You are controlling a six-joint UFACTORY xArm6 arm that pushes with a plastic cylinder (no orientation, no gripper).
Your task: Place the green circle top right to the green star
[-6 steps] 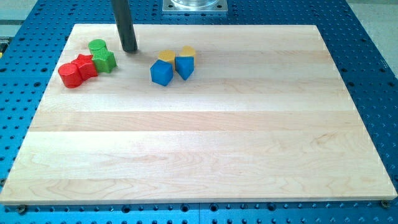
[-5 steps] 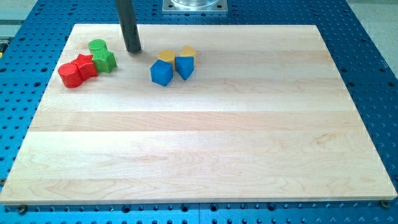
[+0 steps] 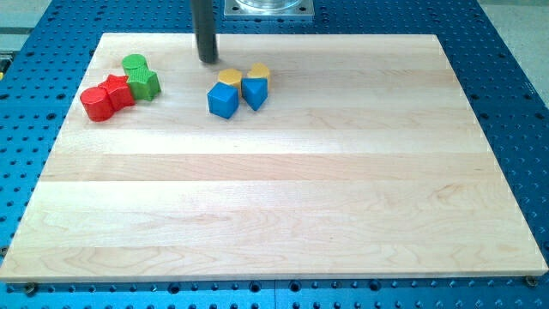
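The green circle (image 3: 134, 63) sits at the view's upper left of the board, touching the green star (image 3: 146, 84) just below and right of it. My tip (image 3: 208, 59) stands on the board near the top edge, well to the right of both green blocks and just above-left of the yellow and blue cluster. It touches no block.
A red star (image 3: 118, 90) and a red cylinder (image 3: 97, 103) sit left of the green star, touching. Two yellow blocks (image 3: 228, 78) (image 3: 259, 71) and two blue blocks (image 3: 223, 100) (image 3: 255, 91) cluster right of centre-left. The wooden board (image 3: 283, 215) lies on a blue perforated table.
My tip has moved right and slightly up, away from the green blocks, toward the top edge above the yellow blocks. No block has moved.
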